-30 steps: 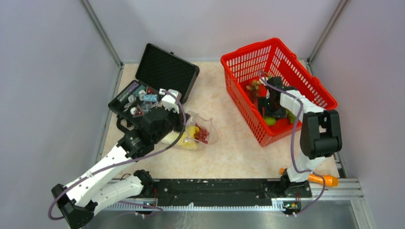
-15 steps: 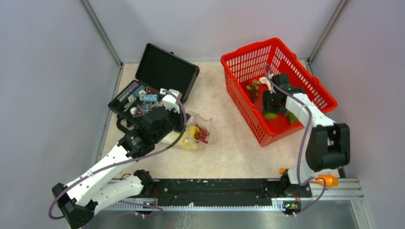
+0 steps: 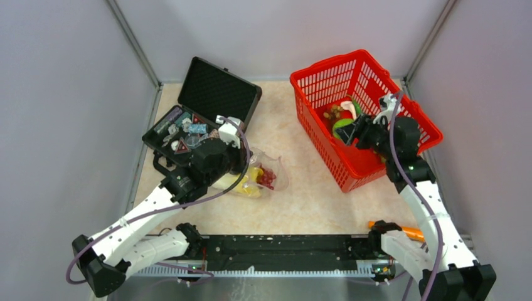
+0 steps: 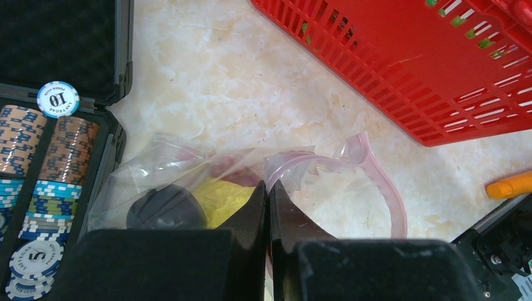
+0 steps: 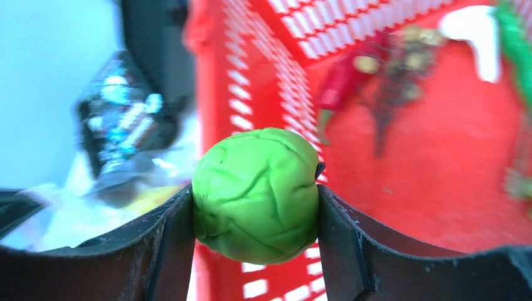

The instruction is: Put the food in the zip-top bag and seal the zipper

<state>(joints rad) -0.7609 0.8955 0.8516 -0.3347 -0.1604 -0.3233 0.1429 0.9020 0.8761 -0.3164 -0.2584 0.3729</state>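
Gripping green cabbage-like toy (image 5: 254, 188) firmly in right gripper (image 5: 254, 210) above red basket (image 3: 326, 81), ready for transfer. Pinching zipper (image 4: 383, 182) of zip-top bag (image 4: 150, 169), left of basket on surface (image 3: 301, 194), with closed left gripper (image 4: 268, 191), apparently to hold mouth open.

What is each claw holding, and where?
Right gripper: green ball, by its sides. Left gripper: bag, at its zipper edge.

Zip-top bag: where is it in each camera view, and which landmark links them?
Top external: bag mid-table, between black case and red basket.
Left wrist: centre; left gripper shut on its pink edge.
Right wrist: probably the pale blur lower left, beyond the green ball in the right gripper.
Shared landmark: the red basket.
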